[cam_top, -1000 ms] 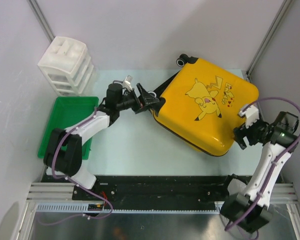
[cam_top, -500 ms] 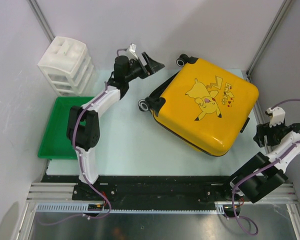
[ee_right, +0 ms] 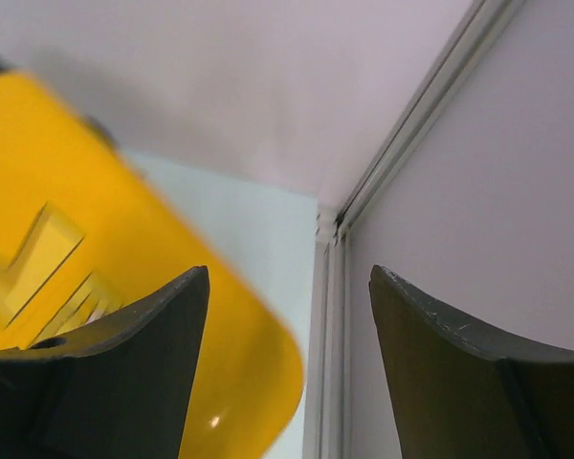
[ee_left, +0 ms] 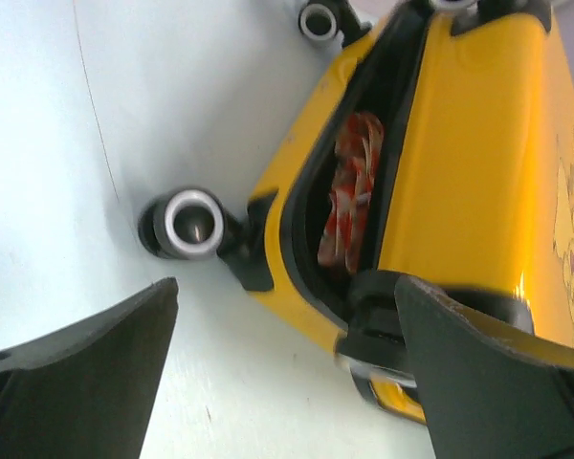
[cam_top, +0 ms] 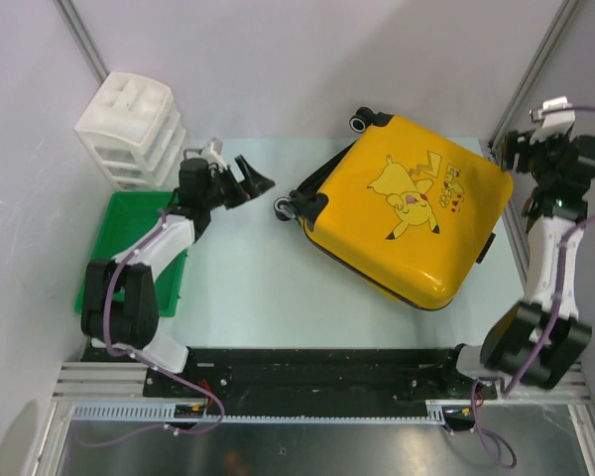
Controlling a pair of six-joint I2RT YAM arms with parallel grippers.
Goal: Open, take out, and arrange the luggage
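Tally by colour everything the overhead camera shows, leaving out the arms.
Yellow: 1, the luggage
Green: 1, the tray
White: 1, the drawer unit
Total: 3

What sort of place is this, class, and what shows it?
Probably a robot test cell: two arms bolted to a rail, plain panel walls on metal posts, and staged props like the luggage.
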